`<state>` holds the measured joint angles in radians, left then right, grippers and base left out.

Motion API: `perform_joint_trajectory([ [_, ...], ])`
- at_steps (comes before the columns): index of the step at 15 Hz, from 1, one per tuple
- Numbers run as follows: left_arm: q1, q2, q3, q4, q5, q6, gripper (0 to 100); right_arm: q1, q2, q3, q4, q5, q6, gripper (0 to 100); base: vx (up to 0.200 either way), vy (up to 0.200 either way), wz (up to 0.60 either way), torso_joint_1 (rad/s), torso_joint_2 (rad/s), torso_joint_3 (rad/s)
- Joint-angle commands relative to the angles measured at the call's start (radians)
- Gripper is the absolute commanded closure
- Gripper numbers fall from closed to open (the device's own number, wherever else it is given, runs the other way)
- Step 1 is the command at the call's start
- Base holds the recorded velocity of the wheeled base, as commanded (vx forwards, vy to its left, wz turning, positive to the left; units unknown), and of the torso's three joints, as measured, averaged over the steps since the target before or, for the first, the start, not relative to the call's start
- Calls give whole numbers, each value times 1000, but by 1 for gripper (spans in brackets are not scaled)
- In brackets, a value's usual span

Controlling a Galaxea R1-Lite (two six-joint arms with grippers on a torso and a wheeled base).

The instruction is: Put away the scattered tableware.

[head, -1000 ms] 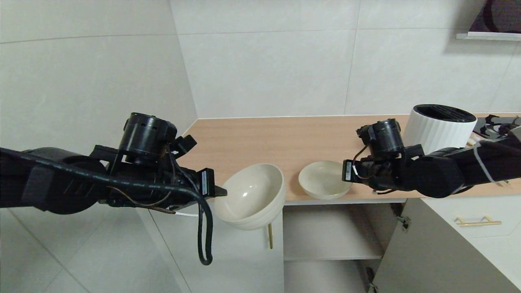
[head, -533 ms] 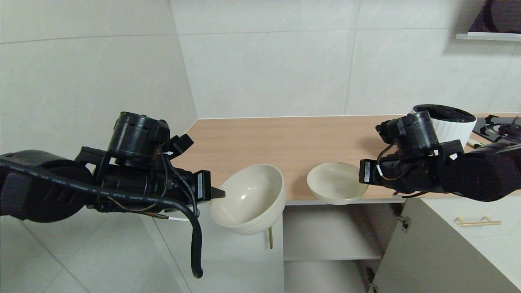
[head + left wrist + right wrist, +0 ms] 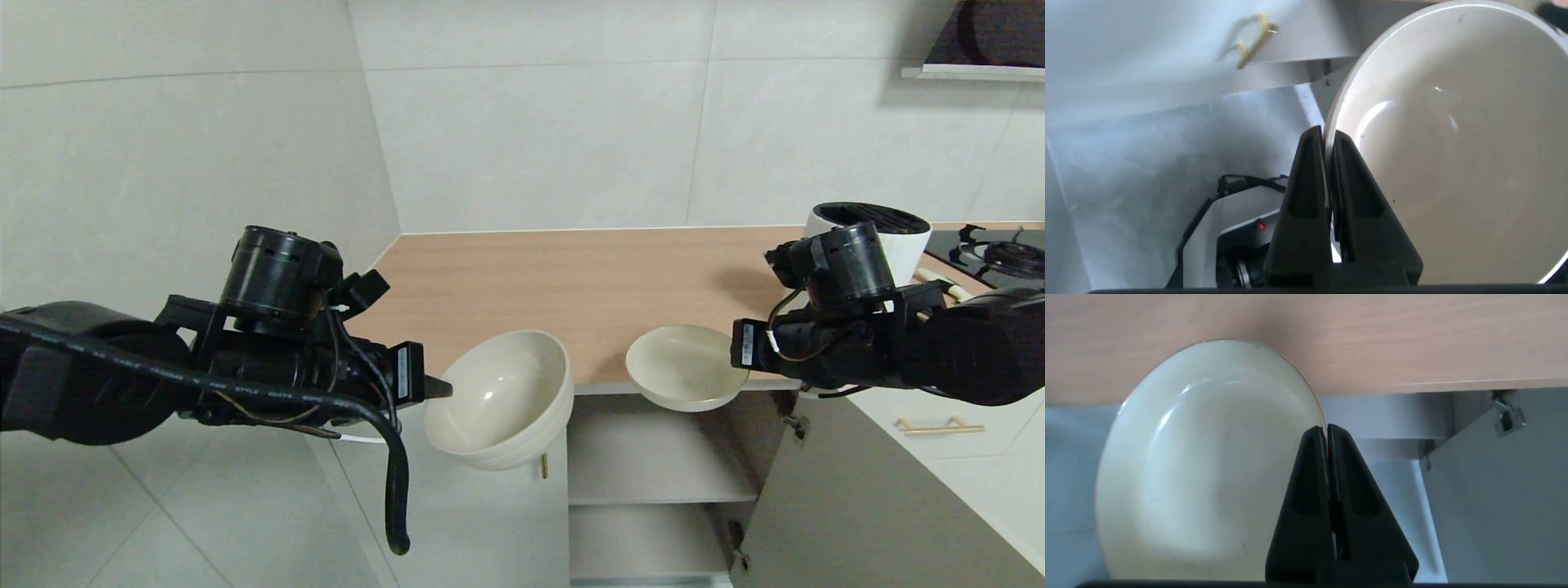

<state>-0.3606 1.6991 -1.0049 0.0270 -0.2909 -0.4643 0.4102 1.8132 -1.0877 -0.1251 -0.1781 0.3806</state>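
Our left tool (image 3: 445, 385) pinches the rim of a deep cream ribbed bowl (image 3: 506, 392). Our right tool (image 3: 741, 360) — likewise closed — clamps a shallow cream dish (image 3: 684, 366).

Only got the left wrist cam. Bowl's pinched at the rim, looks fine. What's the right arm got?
Observer: Right claw is shut on the rim of a shallow dish.
Operator: Where's that dish?
Observer: Held across the front edge of the countertop, to the right of your bowl and apart from it.
Operator: Cabinet open?
Observer: Yes. The cabinet door below the dish stands open, with a shelf showing inside.
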Motion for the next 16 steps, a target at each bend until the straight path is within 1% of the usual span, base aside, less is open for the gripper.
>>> perform_joint_trajectory([
  [1,0,4,0,1,-1,-1,100,1,8,0,-1,0,-2,100,0,0,0,0,0,0],
  [9,0,11,-1,1,-1,-1,100,1,17,2,-1,0,-3,100,0,0,0,0,0,0],
  [11,0,16,-1,1,-1,-1,100,1,15,9,-1,2,-12,100,0,0,0,-120,271,137],
  [16,0,17,-1,2,-1,-1,100,19,15,43,-2,3,-57,100,0,0,0,-199,467,259],
])
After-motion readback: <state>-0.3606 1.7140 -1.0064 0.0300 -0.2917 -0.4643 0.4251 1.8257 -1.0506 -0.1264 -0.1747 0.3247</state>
